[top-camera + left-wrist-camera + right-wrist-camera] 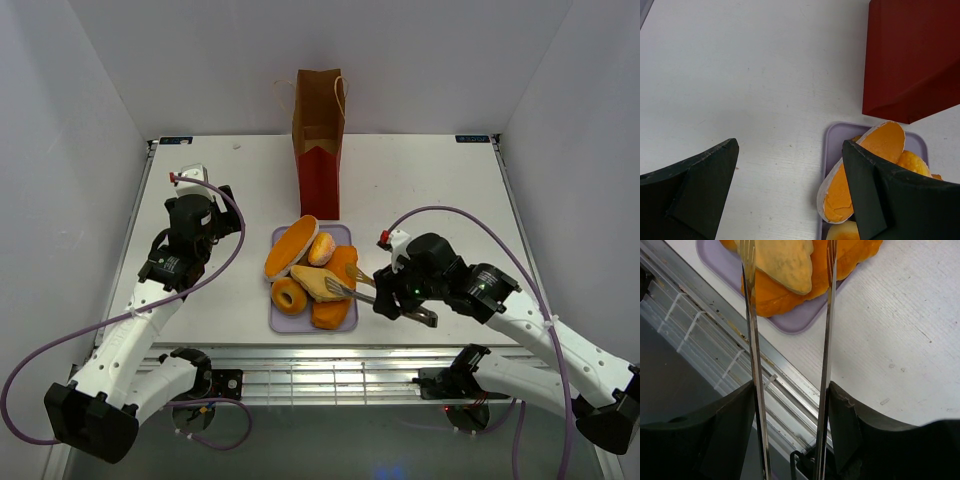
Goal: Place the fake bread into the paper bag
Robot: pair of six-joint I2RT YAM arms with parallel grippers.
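Observation:
The paper bag [318,140] stands upright at the back middle; its red base shows in the left wrist view [912,55]. The fake bread lies on a lavender tray [278,322]: a long oval loaf [290,247], a bun [321,248], a donut [289,295], a tan wedge [315,283] and an orange loaf [338,305]. My right gripper [395,293] is shut on metal tongs [355,285]. The tongs' arms [752,340] are spread on either side of the wedge [785,260]. My left gripper [215,215] is open and empty over the table left of the tray [837,135].
The table's metal front rail [715,340] runs just below the tray's near edge. White walls close in the table on three sides. Purple cables loop from both arms.

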